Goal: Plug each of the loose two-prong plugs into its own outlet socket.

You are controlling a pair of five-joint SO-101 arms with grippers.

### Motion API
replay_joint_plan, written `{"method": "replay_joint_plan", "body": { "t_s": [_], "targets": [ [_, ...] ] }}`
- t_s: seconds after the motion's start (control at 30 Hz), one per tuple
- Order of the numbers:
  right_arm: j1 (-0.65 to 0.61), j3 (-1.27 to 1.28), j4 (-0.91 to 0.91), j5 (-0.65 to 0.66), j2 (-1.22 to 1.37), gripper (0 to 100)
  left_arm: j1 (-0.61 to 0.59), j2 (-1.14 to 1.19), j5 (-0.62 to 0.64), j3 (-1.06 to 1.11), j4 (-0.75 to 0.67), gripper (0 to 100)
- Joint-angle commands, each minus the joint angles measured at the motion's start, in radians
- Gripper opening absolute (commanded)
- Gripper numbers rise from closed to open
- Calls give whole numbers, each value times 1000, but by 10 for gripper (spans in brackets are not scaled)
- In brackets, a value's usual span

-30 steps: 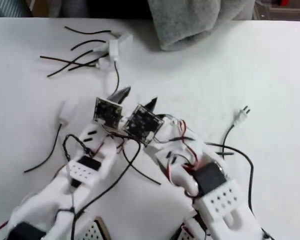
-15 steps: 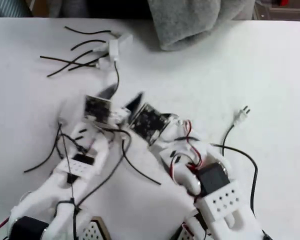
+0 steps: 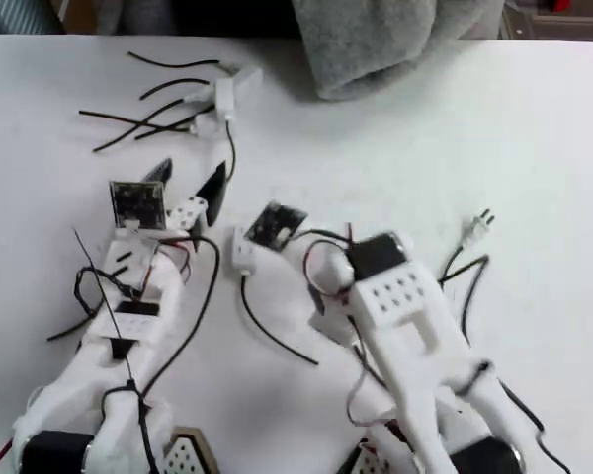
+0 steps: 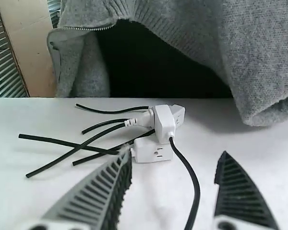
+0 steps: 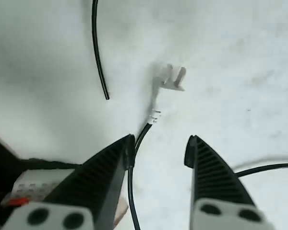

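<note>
The left gripper (image 4: 176, 158) is released, its jaws spread wide with nothing between them but a passing lead. It hovers over the table (image 3: 425, 148) and faces the outlets at the far left. There a white outlet cube (image 4: 152, 151) shows its slotted face to the wrist camera and touches a taller adapter (image 4: 165, 120) just behind it. A black lead (image 4: 188, 179) leaves the adapter's near side and runs back between the left jaws. Several thin black cords (image 4: 72, 146) fan out beside the two blocks. The right gripper (image 5: 161, 140) is also released and grasps nothing, and it points down at the table. Just ahead of its fingers lies a loose white plug (image 5: 172, 79), its two prongs pointing away from the gripper and apart from both fingers. The plug's cord (image 5: 143, 132) runs back close beside one finger, and whether it touches cannot be told. A second plug (image 3: 479, 225) lies well off to the right, prongs up-table, its cord trailing toward the near edge. A grey sweater (image 3: 376, 39) hangs over the far edge.
</note>
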Motion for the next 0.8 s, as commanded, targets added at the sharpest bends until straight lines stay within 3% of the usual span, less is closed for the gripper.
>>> {"method": "replay_joint_plan", "body": {
  "t_s": [0.0,0.53,0.77],
  "targets": [
    [-10,37,-56,37,99,180,-5,4,11,-31,17,274],
    [-7,299,-420,38,133,183,-4,4,11,-31,20,274],
    [85,347,-527,38,137,181,-2,2,11,-29,21,274]
  ]
}}
